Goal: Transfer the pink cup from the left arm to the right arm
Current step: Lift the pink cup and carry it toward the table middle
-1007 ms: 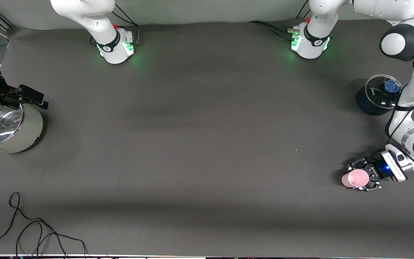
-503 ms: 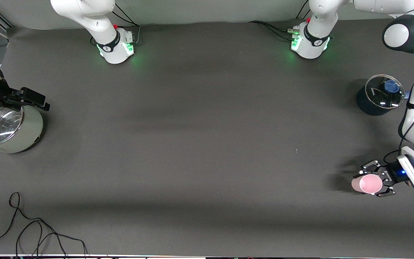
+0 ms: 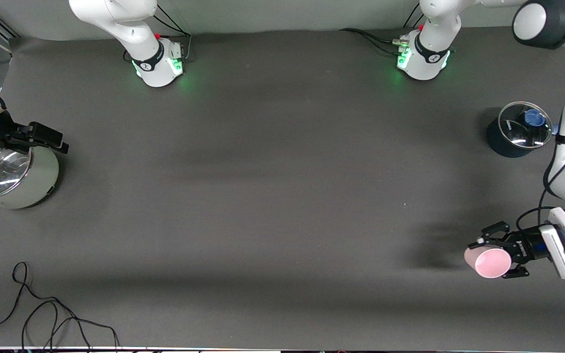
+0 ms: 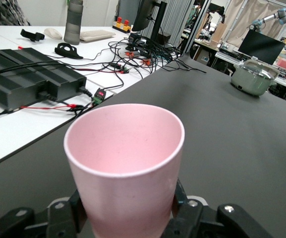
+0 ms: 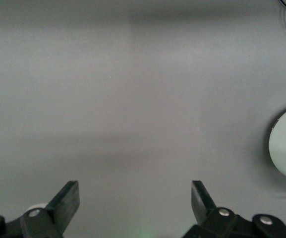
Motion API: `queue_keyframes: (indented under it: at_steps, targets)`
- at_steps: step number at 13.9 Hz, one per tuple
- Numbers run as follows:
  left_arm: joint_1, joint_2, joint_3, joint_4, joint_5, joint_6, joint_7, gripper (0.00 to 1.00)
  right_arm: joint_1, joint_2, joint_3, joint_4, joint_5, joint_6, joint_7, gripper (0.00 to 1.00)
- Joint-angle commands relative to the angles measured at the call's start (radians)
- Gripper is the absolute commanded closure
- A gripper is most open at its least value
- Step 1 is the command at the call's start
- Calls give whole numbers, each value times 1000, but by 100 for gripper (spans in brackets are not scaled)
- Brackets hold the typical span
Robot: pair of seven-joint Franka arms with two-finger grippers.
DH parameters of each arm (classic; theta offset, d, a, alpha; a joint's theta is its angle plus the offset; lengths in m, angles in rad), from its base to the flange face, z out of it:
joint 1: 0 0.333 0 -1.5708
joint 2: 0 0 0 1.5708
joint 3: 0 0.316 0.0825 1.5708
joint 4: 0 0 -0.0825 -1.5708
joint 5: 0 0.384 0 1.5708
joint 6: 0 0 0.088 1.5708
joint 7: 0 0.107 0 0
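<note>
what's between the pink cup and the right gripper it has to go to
Nothing visible. The left gripper holds the pink cup over bare table at its own end; the open right gripper is over the pale pot at its end.

Dark grey matte table (image 3: 272, 196): pale green steel pot (image 3: 15, 179) at nine o'clock, dark blue glass-lidded pot (image 3: 518, 130) at two, black cable (image 3: 42, 314) at seven.
</note>
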Motion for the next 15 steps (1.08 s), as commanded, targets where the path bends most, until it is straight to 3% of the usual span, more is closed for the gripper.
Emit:
queue_keyframes:
  at_steps: [1,5,9,13,15]
  targets:
    - [-65,-149,-28,-133,-16,138,-156,75,-2,10,-2,31,-13,-12,-17,0]
    - [-94,-237,-248,-227,-21,494,-358,75,2,7,1,26,-31,-14,-21,0]
    - [-211,-226,-412,-275,-21,912,-418,74,26,4,8,31,-22,-12,-7,0]
    - [-314,-236,-474,-281,-53,980,-419,73,34,0,3,29,-20,-14,-4,0]
    - [-300,-245,-561,-301,-56,979,-420,73,34,-5,3,29,-20,-20,-2,0]
